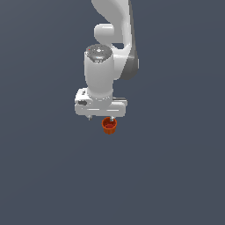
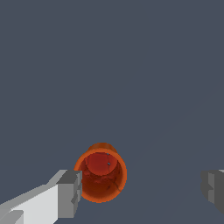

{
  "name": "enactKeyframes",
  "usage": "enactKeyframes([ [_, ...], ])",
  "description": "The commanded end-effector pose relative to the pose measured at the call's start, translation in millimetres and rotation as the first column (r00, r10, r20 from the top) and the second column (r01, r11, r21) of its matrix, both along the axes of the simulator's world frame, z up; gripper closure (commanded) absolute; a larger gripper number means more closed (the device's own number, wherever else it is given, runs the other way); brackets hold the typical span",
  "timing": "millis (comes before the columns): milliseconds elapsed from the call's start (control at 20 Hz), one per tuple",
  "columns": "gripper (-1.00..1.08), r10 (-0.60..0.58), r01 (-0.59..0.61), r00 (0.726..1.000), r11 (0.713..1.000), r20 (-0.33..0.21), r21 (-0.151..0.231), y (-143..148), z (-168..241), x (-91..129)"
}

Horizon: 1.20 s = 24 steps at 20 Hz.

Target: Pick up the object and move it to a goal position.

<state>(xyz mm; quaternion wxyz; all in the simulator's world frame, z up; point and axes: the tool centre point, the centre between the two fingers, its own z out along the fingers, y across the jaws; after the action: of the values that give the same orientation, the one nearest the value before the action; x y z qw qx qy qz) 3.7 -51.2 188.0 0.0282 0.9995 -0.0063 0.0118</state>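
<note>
The object (image 1: 109, 125) is a small orange-red cup with a wider rim, standing upright on the flat grey ground right below the white robot hand. In the wrist view the object (image 2: 100, 173) shows its open mouth. My gripper (image 1: 101, 117) is open and holds nothing. Seen from the wrist, the gripper (image 2: 142, 190) has its fingers wide apart, and the cup lies between them, right against one finger pad (image 2: 70, 192) and far from the other (image 2: 213, 189). In the exterior view the cup sits under the finger on that view's right.
Plain dark grey ground (image 1: 176, 176) stretches all around. The white arm (image 1: 112, 39) rises behind the hand. No goal marker shows.
</note>
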Motion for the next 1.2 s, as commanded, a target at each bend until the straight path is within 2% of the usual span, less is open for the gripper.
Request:
enactKeyframes([
  [0, -0.2, 0.0, 0.0, 1.0, 1.0, 0.0, 0.0, 0, 0, 0],
  [650, -0.2, 0.041, -0.041, 0.999, 0.999, -0.006, -0.001, 5, 1, 1],
  [950, -0.2, 0.112, -0.113, 0.993, 0.994, -0.045, -0.014, 8, -6, 2],
  [1150, -0.2, 0.193, -0.195, 0.977, 0.98, -0.092, -0.024, 12, -15, 2],
])
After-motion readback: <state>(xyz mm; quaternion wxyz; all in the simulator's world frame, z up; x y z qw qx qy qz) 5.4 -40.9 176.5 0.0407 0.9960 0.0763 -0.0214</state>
